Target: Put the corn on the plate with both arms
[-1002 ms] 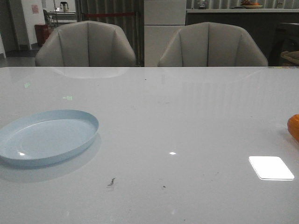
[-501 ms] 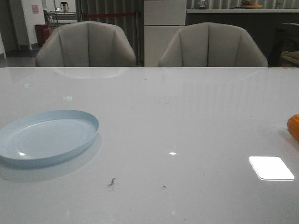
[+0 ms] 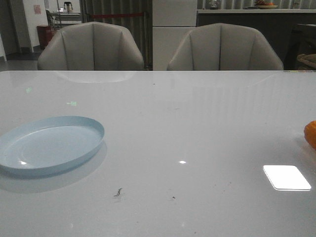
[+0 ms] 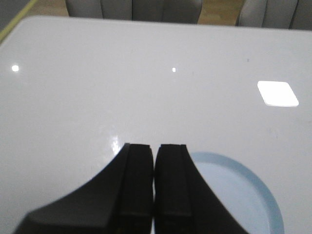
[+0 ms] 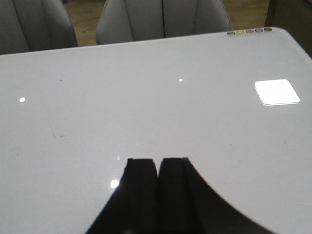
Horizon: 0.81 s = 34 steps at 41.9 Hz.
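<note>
Corn (image 3: 311, 134) apart; claws seemingly closed

The plate (image 3: 49, 144) is plain pale blue, the corn (image 3: 311, 134) orange, on a glossy white table (image 3: 197, 123).

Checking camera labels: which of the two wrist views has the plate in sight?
The left wrist view. The pale blue plate shows beside the shut left gripper; the right gripper sees only bare table.

Front camera low, facing chairs (image 3: 91, 47) — wrist cameras overlook table (image 3: 197, 123).
</note>
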Tool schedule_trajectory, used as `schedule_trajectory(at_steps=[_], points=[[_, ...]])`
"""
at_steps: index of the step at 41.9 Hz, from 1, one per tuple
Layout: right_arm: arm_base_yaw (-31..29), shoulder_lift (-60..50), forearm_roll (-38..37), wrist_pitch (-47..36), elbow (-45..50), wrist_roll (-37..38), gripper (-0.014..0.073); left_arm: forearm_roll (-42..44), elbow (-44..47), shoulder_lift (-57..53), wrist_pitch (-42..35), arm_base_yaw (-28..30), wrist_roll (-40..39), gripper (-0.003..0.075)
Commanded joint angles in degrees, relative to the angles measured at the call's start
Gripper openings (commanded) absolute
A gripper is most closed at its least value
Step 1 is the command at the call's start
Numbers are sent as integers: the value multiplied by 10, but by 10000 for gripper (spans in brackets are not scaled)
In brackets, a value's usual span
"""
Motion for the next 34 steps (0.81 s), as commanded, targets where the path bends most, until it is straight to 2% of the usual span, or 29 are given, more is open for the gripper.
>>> schedule_trajectory(at_steps=[1,4,8,13,16,21,34], points=[[-1,9,2,-41,-20,-1,64,-11,-22,21,-11,0,-6,244],[-1,14,2,-39,-20,-1,107,-11,-22,38,-1,0,-6,337],[-1,22,2,-34,-19,-1,236,-11,-22,55,1,0,-6,419],[-1,34,1,-13,-18,-1,421,-11,-24,72,8,0,-6,421],[-1,43,1,4,-18,-1,470,-11,-31,85,28,0,-6,421],[-1,57,3,29,-18,-1,468,-11,-69,133,81,0,-6,421],[-1,64,3,29,-18,-1,468,-11,-225,322,180,0,-7,421]])
